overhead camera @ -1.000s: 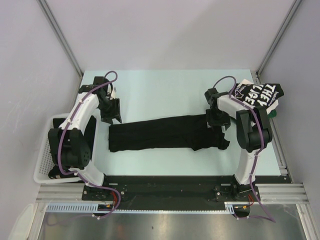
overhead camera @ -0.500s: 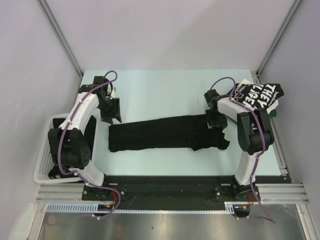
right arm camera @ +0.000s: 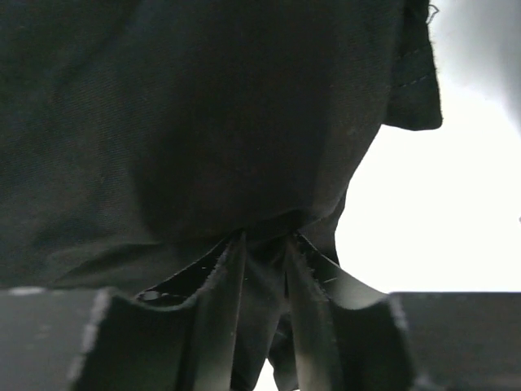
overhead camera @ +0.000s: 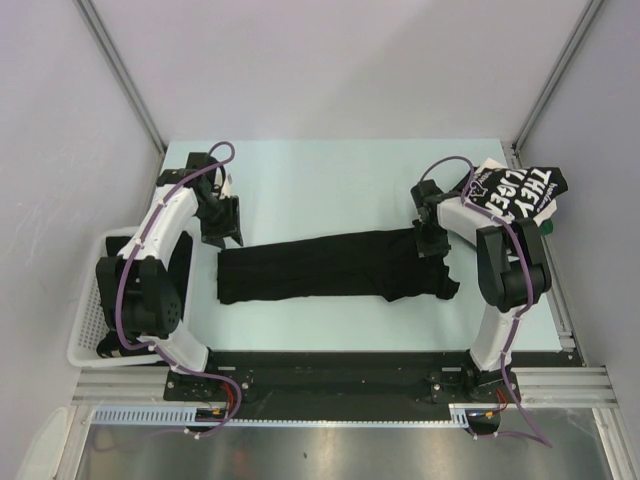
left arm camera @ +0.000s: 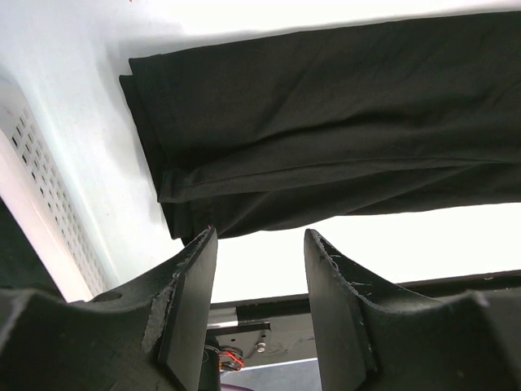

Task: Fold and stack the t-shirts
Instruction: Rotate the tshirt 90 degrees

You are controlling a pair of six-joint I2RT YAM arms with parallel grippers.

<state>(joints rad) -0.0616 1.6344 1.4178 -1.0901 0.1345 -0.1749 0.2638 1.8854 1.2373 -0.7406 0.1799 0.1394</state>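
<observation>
A black t-shirt (overhead camera: 330,266) lies folded into a long strip across the middle of the table; it also shows in the left wrist view (left arm camera: 326,122). My right gripper (overhead camera: 430,243) is closing on the strip's right end, with black cloth (right arm camera: 203,122) between the fingers. My left gripper (overhead camera: 222,232) is open and empty just beyond the strip's far left corner, not touching it. A second folded t-shirt with white block lettering (overhead camera: 515,188) lies at the far right of the table.
A white mesh basket (overhead camera: 88,310) stands off the table's left edge, with something dark inside; its wall shows in the left wrist view (left arm camera: 41,187). The table's near edge and the black base rail (overhead camera: 330,365) run below the strip.
My right gripper has shifted slightly at the strip's right end, and the cloth there has bunched a little. The left arm has not moved.
</observation>
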